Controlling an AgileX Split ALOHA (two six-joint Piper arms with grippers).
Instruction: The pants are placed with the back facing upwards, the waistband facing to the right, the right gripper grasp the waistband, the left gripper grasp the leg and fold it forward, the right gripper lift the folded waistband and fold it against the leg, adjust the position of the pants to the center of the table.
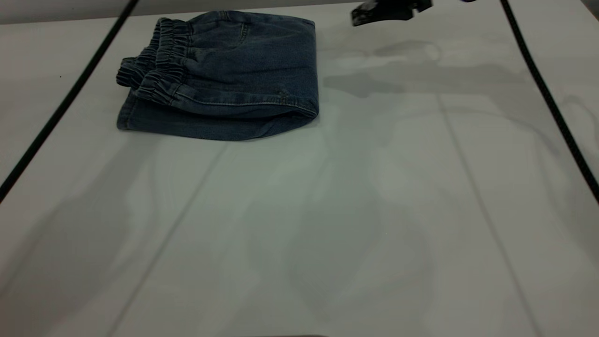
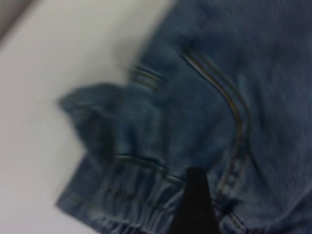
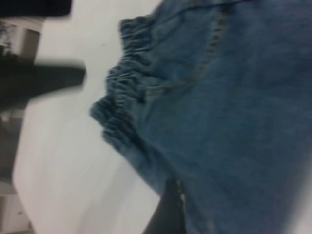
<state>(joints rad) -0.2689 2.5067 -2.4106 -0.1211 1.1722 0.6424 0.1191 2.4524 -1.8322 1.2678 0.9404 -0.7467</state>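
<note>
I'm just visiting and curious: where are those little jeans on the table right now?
In the exterior view the pants lie folded on the table, far back and left of its middle, with the gathered waistband at their left end.

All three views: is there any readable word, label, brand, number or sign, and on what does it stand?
None can be read.
The pants lie folded on the table, showing only plain denim, stitching and the gathered waistband; no print faces up.
The right tool at the exterior view's top edge shows no label.
The wrist views are too blurred for any text.
</note>
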